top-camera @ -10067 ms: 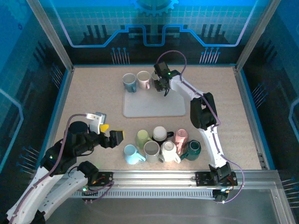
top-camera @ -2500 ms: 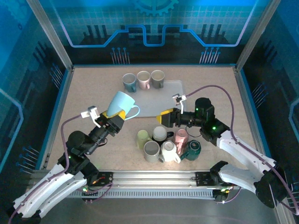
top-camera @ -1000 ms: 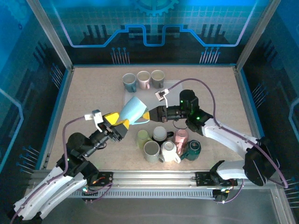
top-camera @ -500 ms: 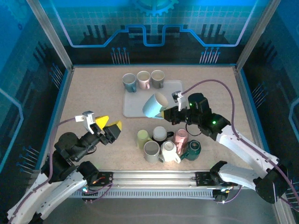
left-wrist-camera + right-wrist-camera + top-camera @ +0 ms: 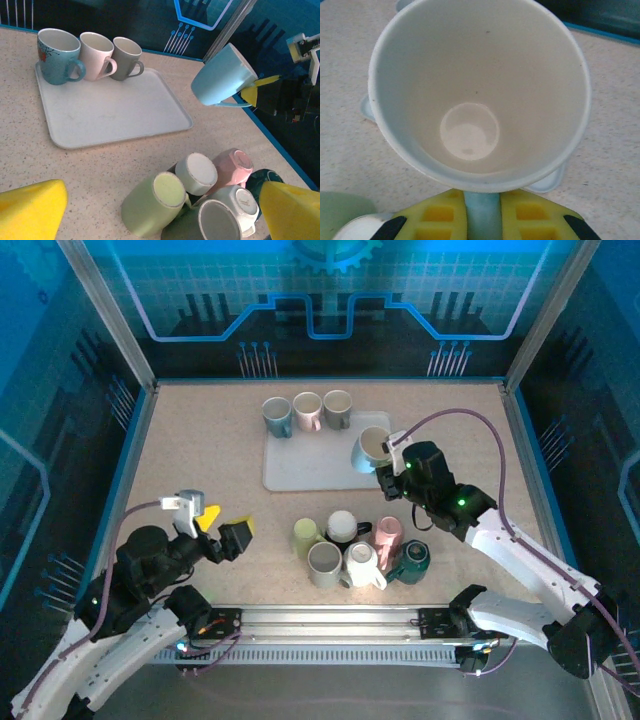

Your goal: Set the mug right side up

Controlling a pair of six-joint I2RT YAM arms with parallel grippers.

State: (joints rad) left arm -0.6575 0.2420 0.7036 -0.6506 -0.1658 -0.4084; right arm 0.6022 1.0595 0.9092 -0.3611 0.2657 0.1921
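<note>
- Two grippers show from the top view. The right gripper (image 5: 384, 466) is clamped on the light blue mug (image 5: 371, 449), which hangs over the right edge of the grey tray (image 5: 320, 465) with its mouth tipped upward. The left gripper (image 5: 225, 531) hovers spread wide above the table (image 5: 190, 460), well apart from the mug.
- Three upright mugs (image 5: 307, 411) line the tray's far edge, and a cluster of mugs (image 5: 350, 550) sits nearer the arm bases.
- Left wrist view: yellow fingers (image 5: 31, 210) stand far apart, and the light blue mug (image 5: 222, 77) hangs tilted in the air beyond the tray's corner.
- Right wrist view: the mug's white inside faces the camera, and its handle (image 5: 481, 217) is pinched between the yellow pads (image 5: 439, 214).
</note>
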